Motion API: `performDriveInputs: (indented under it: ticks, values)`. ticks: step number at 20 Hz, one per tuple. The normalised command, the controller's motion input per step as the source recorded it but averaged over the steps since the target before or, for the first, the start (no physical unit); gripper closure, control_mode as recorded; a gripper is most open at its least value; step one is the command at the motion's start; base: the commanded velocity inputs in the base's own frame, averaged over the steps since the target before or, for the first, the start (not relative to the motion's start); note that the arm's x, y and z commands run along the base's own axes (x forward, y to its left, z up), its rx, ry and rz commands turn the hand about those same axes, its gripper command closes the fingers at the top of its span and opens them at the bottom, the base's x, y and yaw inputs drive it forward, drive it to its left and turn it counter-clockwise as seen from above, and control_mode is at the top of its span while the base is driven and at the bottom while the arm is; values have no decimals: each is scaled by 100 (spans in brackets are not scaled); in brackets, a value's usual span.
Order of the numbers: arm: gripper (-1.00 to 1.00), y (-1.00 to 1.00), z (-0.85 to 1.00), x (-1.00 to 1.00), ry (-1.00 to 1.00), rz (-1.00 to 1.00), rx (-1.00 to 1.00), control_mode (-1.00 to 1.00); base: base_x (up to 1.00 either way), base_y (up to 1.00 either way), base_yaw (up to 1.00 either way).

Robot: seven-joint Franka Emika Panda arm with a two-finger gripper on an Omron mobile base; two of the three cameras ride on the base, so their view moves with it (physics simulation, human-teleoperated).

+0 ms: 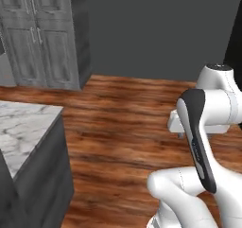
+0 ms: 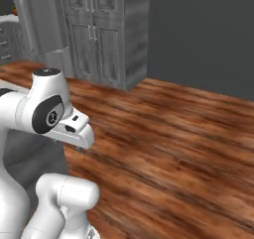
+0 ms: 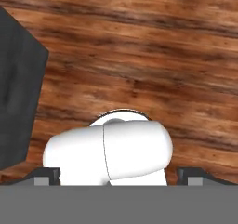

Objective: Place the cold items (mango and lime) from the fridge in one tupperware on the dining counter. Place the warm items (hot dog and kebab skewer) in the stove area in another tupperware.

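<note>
Wood floor (image 1: 127,127) all round us — reddish-brown planks with dark grain, running to a plain dark grey wall (image 1: 156,28). Tall panelled grey cabinets (image 1: 40,38) stand at the far left of the left base view; from the right base view we see the same cabinets (image 2: 106,34) up at the back.

The dining counter (image 1: 23,127) sits at the lower left of the left base view: white grey-veined marble top, dark grey side dropping to the floor. We see a bare corner of the top.

In the hand view the gripper (image 3: 119,174) points down at the floor, its two dark fingertips (image 3: 46,174) far apart at the bottom corners — jaws fully spread, nothing between them, nothing held. A dark grey slab (image 3: 18,97) at the left of that view is probably the counter's side, off to one side of the jaws and not between them; we cannot tell how near.

The arm (image 1: 203,127) is folded close over the base.

We cannot make out mango, lime or either tray from here.
</note>
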Motion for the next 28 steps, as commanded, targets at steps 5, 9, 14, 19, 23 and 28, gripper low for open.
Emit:
performDriveInputs:
  ticks: [5, 9, 14, 19, 23, 28]
  values:
    - [-100, 0, 0, 0, 0, 0, 0, 100, 100, -49, 52]
    - [-100, 0, 0, 0, 0, 0, 0, 100, 100, -60, 49]
    - [-100, 0, 0, 0, 0, 0, 0, 100, 85, -77, 52]
    - [-100, 0, 0, 0, 0, 0, 0, 100, 54, -62, 64]
    - [-100, 0, 0, 0, 0, 0, 0, 100, 37, -63, 73]
    - [-100, 0, 0, 0, 0, 0, 0, 100, 31, -78, 73]
